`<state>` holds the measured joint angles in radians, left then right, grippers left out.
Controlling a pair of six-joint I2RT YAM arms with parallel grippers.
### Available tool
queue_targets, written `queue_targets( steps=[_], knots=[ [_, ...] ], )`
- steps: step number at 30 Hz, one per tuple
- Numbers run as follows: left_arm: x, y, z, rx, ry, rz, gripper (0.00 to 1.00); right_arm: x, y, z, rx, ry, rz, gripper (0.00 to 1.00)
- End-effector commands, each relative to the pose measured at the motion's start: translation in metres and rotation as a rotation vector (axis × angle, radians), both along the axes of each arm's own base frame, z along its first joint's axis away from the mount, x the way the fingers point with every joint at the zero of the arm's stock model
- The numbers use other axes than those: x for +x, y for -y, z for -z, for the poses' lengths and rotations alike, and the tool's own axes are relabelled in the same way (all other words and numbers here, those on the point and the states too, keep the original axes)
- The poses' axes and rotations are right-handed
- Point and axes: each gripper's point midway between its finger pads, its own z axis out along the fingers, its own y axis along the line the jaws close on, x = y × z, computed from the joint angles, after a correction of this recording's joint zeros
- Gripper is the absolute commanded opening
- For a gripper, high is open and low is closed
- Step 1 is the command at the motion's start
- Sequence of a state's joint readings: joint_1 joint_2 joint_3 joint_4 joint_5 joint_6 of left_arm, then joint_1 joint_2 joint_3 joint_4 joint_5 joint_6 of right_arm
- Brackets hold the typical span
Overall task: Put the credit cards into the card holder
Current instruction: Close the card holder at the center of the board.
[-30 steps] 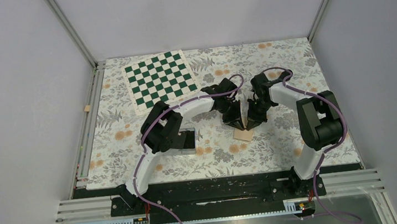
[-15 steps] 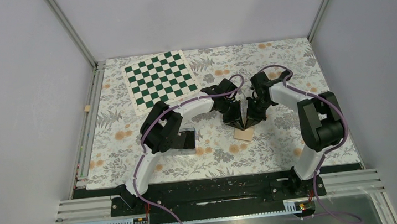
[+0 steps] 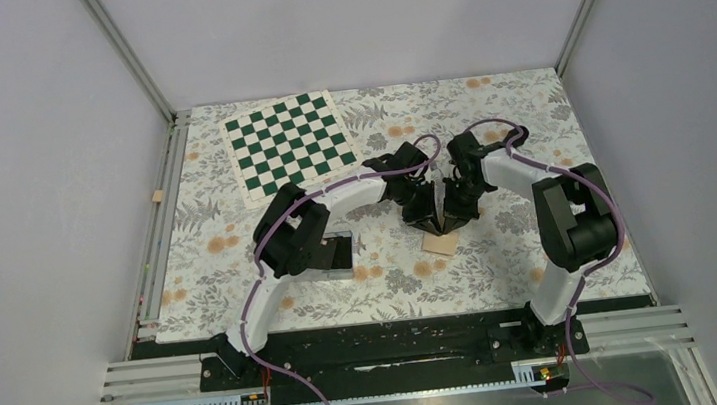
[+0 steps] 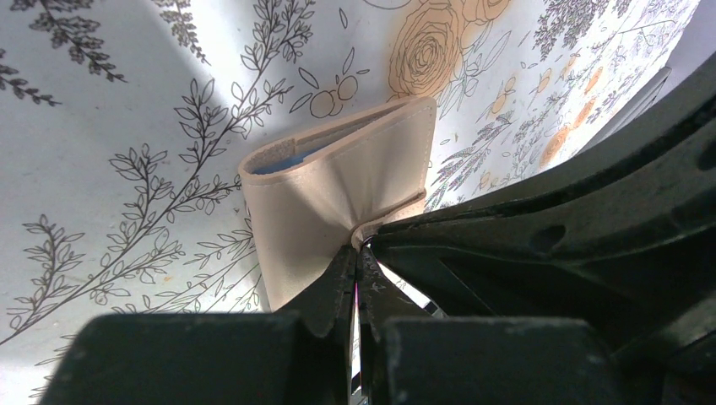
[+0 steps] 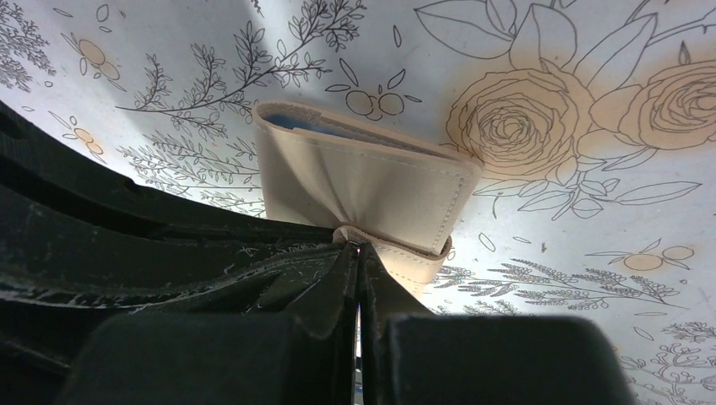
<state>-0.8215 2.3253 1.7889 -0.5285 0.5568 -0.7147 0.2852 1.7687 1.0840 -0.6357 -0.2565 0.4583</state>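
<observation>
The tan card holder [image 3: 441, 244] lies on the floral cloth at mid-table, just in front of both grippers. In the left wrist view the card holder [image 4: 338, 186] gapes slightly and shows blue lining, and my left gripper [image 4: 356, 253] is shut on its puckered near edge. My right gripper [image 5: 356, 246] is shut on the same edge of the card holder [image 5: 363, 181] from the other side. From above, the left gripper [image 3: 429, 223] and right gripper [image 3: 451, 219] stand tip to tip. The credit cards do not show plainly.
A dark rectangular shape [image 3: 342, 254] sits by the left arm's elbow, partly hidden and too small to name. A green and white chessboard [image 3: 290, 144] lies at the back left. Metal frame rails [image 3: 158, 198] border the cloth's left side.
The right gripper has crept slightly left, closer to the left gripper. The card holder and the left arm stay about where they were.
</observation>
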Motion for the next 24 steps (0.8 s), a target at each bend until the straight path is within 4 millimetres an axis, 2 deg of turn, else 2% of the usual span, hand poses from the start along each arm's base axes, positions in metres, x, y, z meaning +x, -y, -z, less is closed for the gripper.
queue_targets(
  steps=[1, 5, 7, 10, 14, 17, 20, 24],
  knots=[
    [0.007, 0.016, -0.021, -0.082, 0.081, 0.005, 0.0, -0.031, 0.016, 0.025, -0.165, -0.109, -0.039, 0.0],
    [0.008, 0.018, -0.026, -0.1, 0.091, 0.007, 0.0, -0.038, 0.015, 0.029, -0.19, -0.143, -0.063, 0.0],
    [0.008, 0.019, -0.03, -0.115, 0.101, 0.01, 0.0, -0.035, 0.014, 0.027, -0.188, -0.13, -0.069, 0.0],
    [0.008, 0.019, -0.03, -0.116, 0.101, 0.009, 0.0, -0.021, 0.006, 0.012, -0.147, -0.067, -0.091, 0.0],
    [0.007, 0.017, -0.029, -0.112, 0.103, 0.007, 0.0, -0.002, -0.009, -0.02, -0.048, 0.043, -0.08, 0.0],
    [0.006, 0.016, -0.031, -0.114, 0.107, 0.007, 0.0, 0.008, -0.01, -0.038, -0.015, 0.111, -0.05, 0.0],
    [0.007, 0.016, -0.034, -0.127, 0.119, 0.007, 0.0, 0.013, -0.005, -0.046, -0.001, 0.15, -0.016, 0.0],
    [0.007, 0.018, -0.04, -0.148, 0.133, 0.014, 0.0, 0.011, -0.001, -0.045, 0.013, 0.144, 0.003, 0.0]
  ],
)
